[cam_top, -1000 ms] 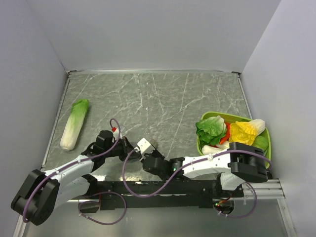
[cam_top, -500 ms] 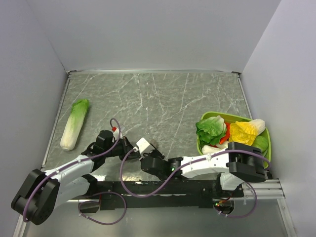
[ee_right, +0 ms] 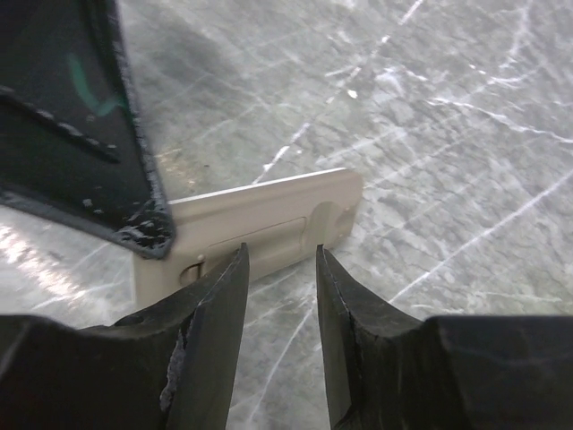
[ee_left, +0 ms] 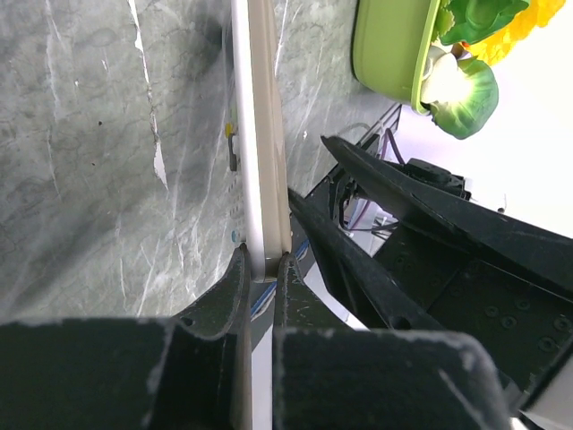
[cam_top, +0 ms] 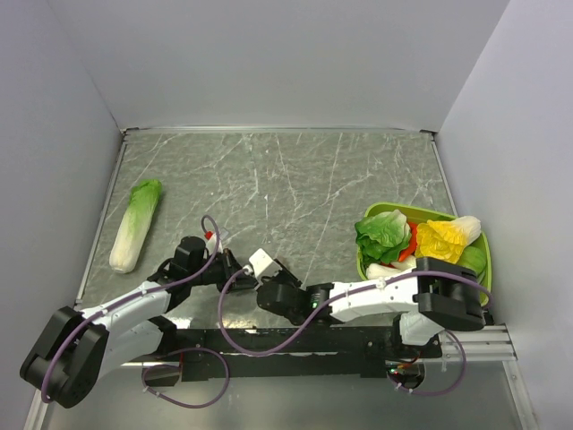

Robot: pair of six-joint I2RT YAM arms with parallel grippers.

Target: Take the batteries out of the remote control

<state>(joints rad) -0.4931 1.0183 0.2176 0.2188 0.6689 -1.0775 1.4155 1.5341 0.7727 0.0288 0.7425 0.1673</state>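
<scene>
The left hand (ee_left: 261, 264) pinches the remote (ee_left: 260, 152) by one end, its length running straight outward, while the slightly open, empty right hand (ee_right: 280, 255) sits just before its grey-tan back.

We look down over the whole desk (cam_top: 295, 170) from above and behind the arm bases (cam_top: 72, 354). Our left wrist view sits close, facing along the left gripper (ee_left: 260, 269) toward the green bowl (ee_left: 389, 54). Our right wrist view, nearest, faces the desk. Both share the remote control (ee_right: 260, 219).
</scene>
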